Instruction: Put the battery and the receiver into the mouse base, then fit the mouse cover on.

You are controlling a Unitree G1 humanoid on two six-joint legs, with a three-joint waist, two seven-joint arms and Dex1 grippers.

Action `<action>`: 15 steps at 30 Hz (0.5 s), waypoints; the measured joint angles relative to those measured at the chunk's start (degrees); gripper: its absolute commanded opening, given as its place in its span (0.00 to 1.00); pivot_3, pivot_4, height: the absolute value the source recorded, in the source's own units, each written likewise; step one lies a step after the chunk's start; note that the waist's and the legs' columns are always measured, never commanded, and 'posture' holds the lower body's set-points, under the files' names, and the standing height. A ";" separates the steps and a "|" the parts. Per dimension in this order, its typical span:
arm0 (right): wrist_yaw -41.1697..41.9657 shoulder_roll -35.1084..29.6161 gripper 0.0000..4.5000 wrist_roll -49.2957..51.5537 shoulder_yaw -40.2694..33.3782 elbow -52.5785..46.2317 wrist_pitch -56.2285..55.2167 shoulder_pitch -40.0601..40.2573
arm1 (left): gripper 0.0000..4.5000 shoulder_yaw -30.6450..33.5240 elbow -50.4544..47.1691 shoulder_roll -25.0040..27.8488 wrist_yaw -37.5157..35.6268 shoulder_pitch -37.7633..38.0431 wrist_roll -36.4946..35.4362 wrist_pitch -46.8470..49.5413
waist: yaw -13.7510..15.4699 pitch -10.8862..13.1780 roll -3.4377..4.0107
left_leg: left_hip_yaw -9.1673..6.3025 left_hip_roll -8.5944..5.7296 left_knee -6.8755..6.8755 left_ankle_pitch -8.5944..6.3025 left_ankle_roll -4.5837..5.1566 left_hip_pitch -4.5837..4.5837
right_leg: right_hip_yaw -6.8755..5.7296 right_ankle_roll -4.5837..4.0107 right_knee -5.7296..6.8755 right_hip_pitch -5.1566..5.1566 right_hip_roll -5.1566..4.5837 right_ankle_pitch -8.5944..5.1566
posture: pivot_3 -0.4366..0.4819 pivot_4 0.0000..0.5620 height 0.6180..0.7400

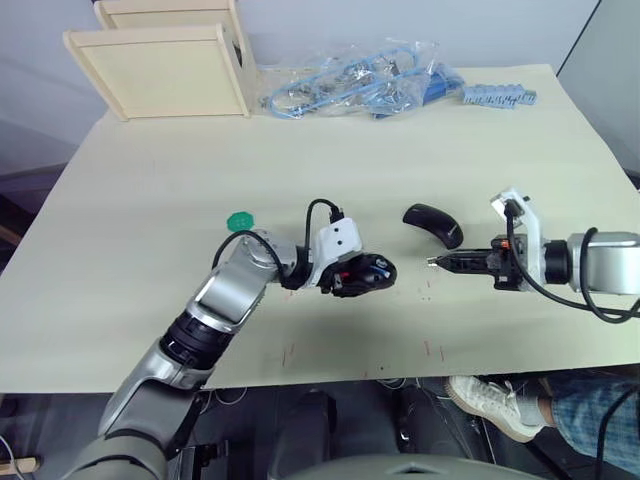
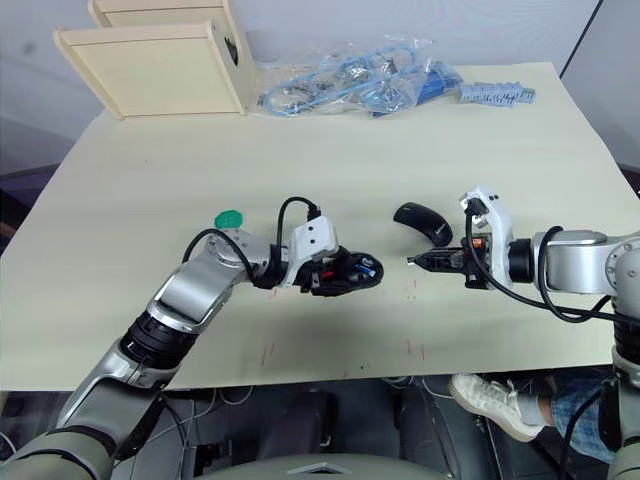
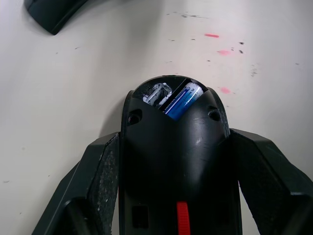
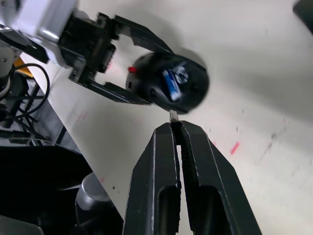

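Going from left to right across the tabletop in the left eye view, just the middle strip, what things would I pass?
Green disc → left gripper holding the mouse base → mouse cover → right gripper pinching the receiver.

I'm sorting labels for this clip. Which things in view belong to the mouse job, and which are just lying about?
Belonging:
black oval mouse base, held by the left fingers
blue-and-white battery, in its compartment
tiny grey receiver, pinched in the right fingers
glossy black curved mouse cover

Lying about:
green disc
pale wooden boxes
clear bags of blue parts
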 measured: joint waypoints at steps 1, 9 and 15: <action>0.18 0.07 0.00 -0.56 0.98 0.17 0.01 -1.24 | 0.64 0.07 -0.05 -0.28 0.61 -0.02 0.01 0.58 | -0.03 0.00 0.00 | 0.00 0.00 0.01 0.00 0.00 0.00 | 0.00 0.00 0.00 0.00 0.00 0.00 | 0.48 0.27 1.00; 9.71 -0.25 0.00 -14.35 18.42 2.10 -1.44 -19.83 | 0.64 -0.51 -0.88 -1.33 4.54 -0.50 1.09 2.74 | -0.42 0.02 0.10 | -0.06 -0.01 0.03 0.00 0.00 -0.01 | -0.07 -0.01 0.02 -0.03 0.01 0.00 | 0.48 0.27 1.00; 22.51 0.13 0.00 -27.60 33.17 10.81 -5.70 -30.88 | 0.64 -0.60 -0.33 -2.07 5.34 -0.68 1.19 2.46 | -0.20 0.02 0.10 | -0.05 -0.04 0.07 0.00 0.00 -0.07 | -0.09 -0.01 -0.01 -0.03 -0.06 0.00 | 0.48 0.27 1.00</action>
